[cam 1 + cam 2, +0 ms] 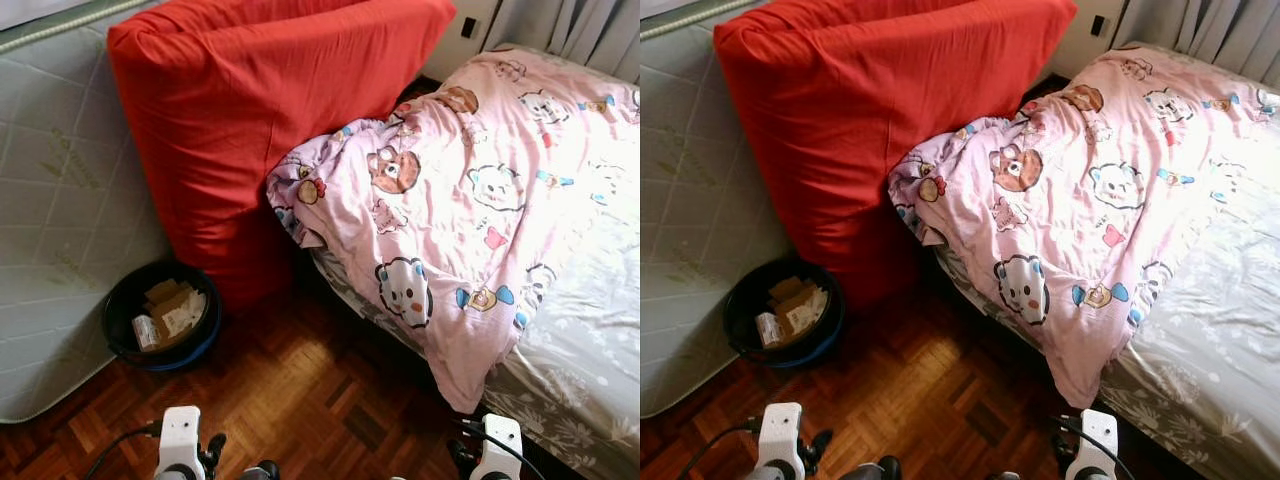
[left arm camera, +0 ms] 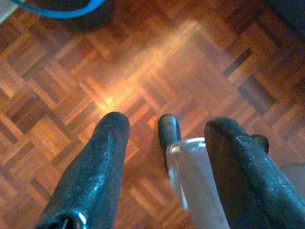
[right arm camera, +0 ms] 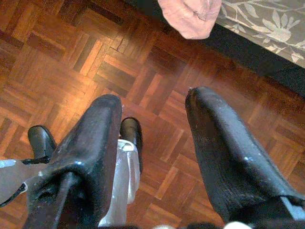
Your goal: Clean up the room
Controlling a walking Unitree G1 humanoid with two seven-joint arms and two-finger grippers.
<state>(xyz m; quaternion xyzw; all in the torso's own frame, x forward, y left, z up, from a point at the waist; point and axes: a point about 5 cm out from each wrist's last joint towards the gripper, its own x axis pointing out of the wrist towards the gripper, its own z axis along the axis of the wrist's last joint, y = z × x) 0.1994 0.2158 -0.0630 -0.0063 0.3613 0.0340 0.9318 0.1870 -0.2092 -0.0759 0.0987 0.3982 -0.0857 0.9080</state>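
Note:
A pink cartoon-print blanket (image 1: 470, 190) lies crumpled over the bed (image 1: 590, 370), one corner (image 3: 190, 16) hanging down toward the parquet floor. A black bin (image 1: 160, 316) with a blue rim holds cardboard scraps and stands at the foot of a big red cushion (image 1: 260, 120). Both arms hang low in front of me. My left gripper (image 2: 169, 121) is open over bare parquet, with the bin's rim (image 2: 62, 7) a short way ahead of it. Beside the bed's edge, my right gripper (image 3: 153, 98) is open with nothing between its fingers.
A white quilted mattress (image 1: 50, 220) leans at the left, with the red cushion propped between it and the bed. Grey floral sheet (image 3: 267, 24) covers the bed's near side. Curtains (image 1: 590, 30) hang at the back right. Parquet floor (image 1: 300, 390) lies open before me.

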